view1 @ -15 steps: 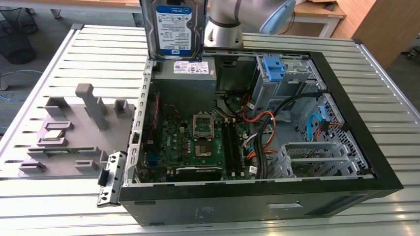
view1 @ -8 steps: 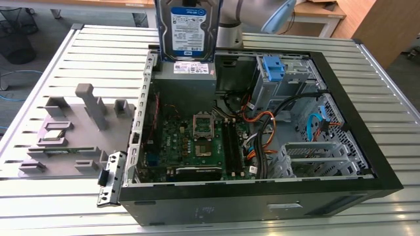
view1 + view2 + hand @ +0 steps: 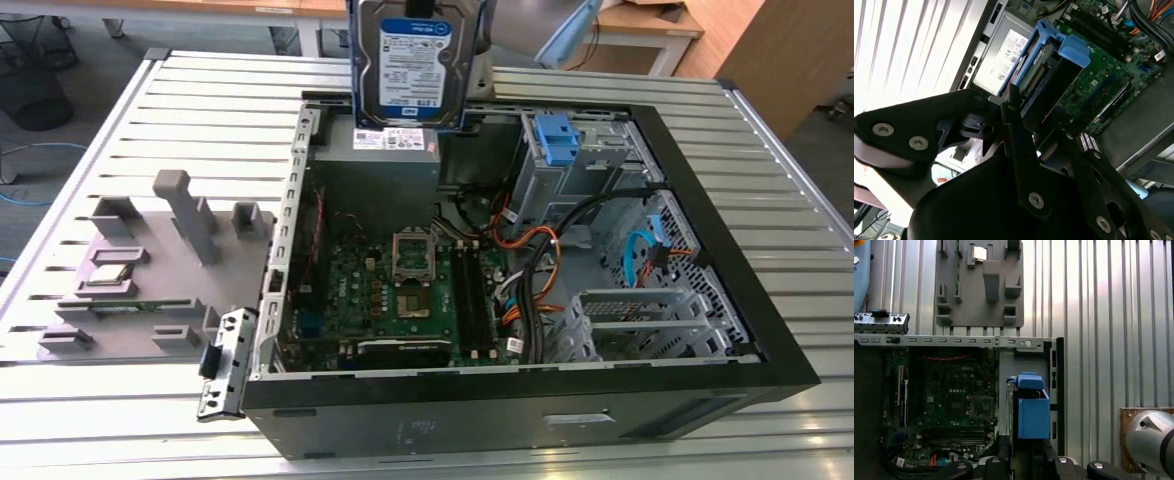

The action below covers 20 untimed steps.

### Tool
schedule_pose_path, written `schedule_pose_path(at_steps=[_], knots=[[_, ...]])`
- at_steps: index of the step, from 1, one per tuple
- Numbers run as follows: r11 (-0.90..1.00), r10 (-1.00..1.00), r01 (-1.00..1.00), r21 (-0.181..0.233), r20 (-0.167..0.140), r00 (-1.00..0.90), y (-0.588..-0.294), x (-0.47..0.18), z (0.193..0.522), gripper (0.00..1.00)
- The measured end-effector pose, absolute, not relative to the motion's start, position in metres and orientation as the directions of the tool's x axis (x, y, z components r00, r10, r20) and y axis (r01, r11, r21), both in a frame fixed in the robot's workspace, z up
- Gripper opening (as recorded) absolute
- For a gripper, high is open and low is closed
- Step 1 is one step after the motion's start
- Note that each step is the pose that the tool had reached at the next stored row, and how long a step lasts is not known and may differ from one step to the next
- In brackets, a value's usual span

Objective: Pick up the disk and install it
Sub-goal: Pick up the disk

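The disk [image 3: 414, 65], a silver hard drive with a white-and-blue label, hangs upright above the far wall of the open computer case [image 3: 747, 330]. My gripper [image 3: 420, 8] grips its upper edge, shut on it. In both wrist views the disk [image 3: 1051, 70] [image 3: 1030, 412] shows edge-on with its blue plastic bracket, held between the black fingers [image 3: 1019, 135]. It hovers over the grey power-supply box [image 3: 380, 165], clear of it. The gripper [image 3: 1024, 462] sits at the exterior picture's upper edge.
Inside the case lie the green motherboard [image 3: 400, 290], orange and blue cables [image 3: 641, 250] and a drive cage with a bare blue bracket [image 3: 561, 138]. A grey fixture block [image 3: 147, 260] and a loose metal bracket [image 3: 224, 362] rest on the slatted table [image 3: 200, 100].
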<state>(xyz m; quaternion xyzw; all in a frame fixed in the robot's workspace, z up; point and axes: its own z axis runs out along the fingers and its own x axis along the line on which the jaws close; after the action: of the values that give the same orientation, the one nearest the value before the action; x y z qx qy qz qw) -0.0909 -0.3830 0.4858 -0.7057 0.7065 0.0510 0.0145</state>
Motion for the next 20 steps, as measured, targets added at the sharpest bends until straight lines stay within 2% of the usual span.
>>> schedule_pose_path(at_steps=[20], knots=[[-0.001, -0.996, -0.999, 0.053, -0.093, -0.004, -0.396, -0.036, 0.486, 0.35]])
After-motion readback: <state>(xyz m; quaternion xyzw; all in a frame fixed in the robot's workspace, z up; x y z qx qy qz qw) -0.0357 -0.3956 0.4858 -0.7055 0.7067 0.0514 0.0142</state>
